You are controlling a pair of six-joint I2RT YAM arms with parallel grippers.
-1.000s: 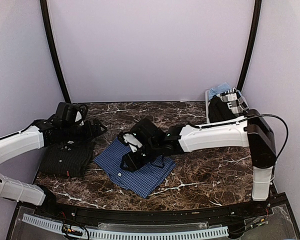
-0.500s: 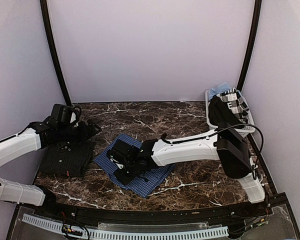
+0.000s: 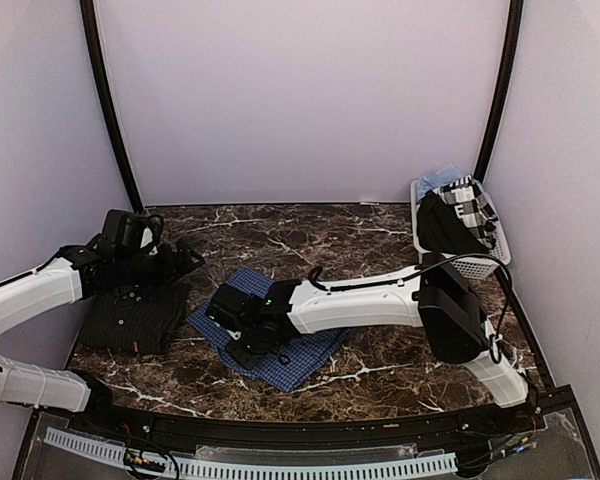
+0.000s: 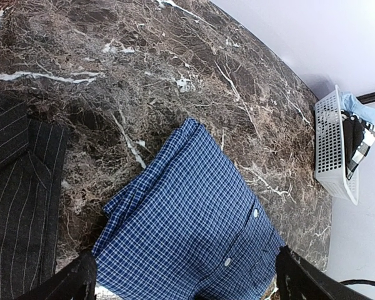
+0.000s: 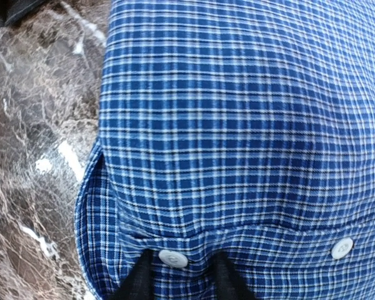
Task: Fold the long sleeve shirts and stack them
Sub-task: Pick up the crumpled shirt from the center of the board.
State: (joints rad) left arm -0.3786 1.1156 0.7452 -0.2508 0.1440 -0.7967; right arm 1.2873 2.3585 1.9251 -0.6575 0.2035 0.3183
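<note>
Blue shirt (image 3: 298, 362) sits folded centre-near, just right of dark shirt (image 3: 130, 318). It's soft, light and floppy, so pinch your buttoned edge. Right gripper (image 5: 181, 275) is narrow, astride a button; can't tell if it's gripping. Left gripper (image 4: 186, 269) is wide.

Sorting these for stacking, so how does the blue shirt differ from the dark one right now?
The blue checked shirt lies mid-table, turned diagonally; the dark striped shirt lies near the left edge, squarer. The right gripper is down on the blue checked shirt; the open left gripper hangs above the dark striped shirt. Both lie folded flat on the marble table.
</note>
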